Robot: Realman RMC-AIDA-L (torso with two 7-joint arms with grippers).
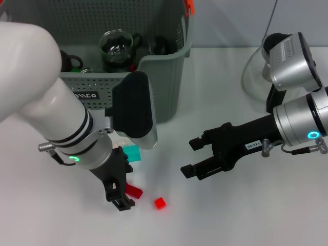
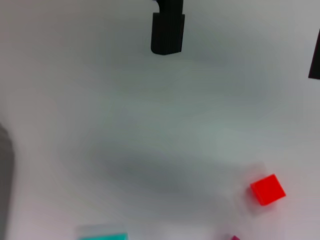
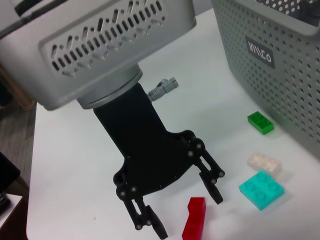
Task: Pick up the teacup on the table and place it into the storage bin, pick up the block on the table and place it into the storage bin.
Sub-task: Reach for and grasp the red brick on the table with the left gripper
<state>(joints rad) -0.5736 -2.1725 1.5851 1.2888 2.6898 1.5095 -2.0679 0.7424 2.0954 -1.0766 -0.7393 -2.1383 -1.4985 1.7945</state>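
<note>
The grey-green storage bin (image 1: 164,82) stands at the back, and a glass teacup (image 1: 117,47) with a black handle sits inside it. My left gripper (image 1: 124,198) is low over the table in front of the bin. Seen from the right wrist, the left gripper (image 3: 189,217) is open, and a long red block (image 3: 194,219) lies on the table between its fingertips. In the head view that red block (image 1: 135,190) is just right of the fingers. My right gripper (image 1: 190,157) hovers open and empty to the right of the blocks.
A small red cube (image 1: 160,203) lies right of the red block. A teal block (image 3: 261,189), a whitish block (image 3: 265,162) and a green block (image 3: 260,122) lie near the bin's front wall (image 3: 270,65). A clear round glass thing (image 1: 252,74) sits behind the right arm.
</note>
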